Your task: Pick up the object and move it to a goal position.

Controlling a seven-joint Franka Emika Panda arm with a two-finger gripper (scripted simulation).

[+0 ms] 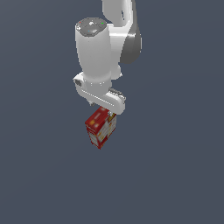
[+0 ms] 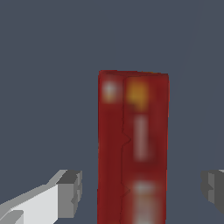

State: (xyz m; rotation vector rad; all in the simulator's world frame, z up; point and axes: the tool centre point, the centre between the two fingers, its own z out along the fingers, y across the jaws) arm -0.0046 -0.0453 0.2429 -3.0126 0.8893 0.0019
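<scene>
1. The white, thick-jointed Franka arm [image 1: 98, 52] is hanging nose-down over a featureless dark grey-blue ground [image 1: 175, 175], with its hand directly above the box.
2. The small red cardboard box [image 1: 100, 128], printed with white and yellow panels, is sitting just under the hand, upright and turned corner-on to the exterior view. Whether it is resting on the ground or already lifted cannot be told; no shadow is showing.
3. The gripper [image 2: 142, 188] is standing wide: in the wrist view the two grey fingertips [image 2: 70, 192] are flanking the box [image 2: 133, 144] with a clear gap on each side, touching nothing.
4. Orientation: the box's long axis is running vertically in the exterior view, and its narrow red face is lying lengthwise between the fingers in the wrist view.
5. Risk, as a judgement: the box is looking slightly nearer one finger, so closing may push it sideways or twist it before both pads bite; a high grip on a tall box could also let it swing or slip during transport.
</scene>
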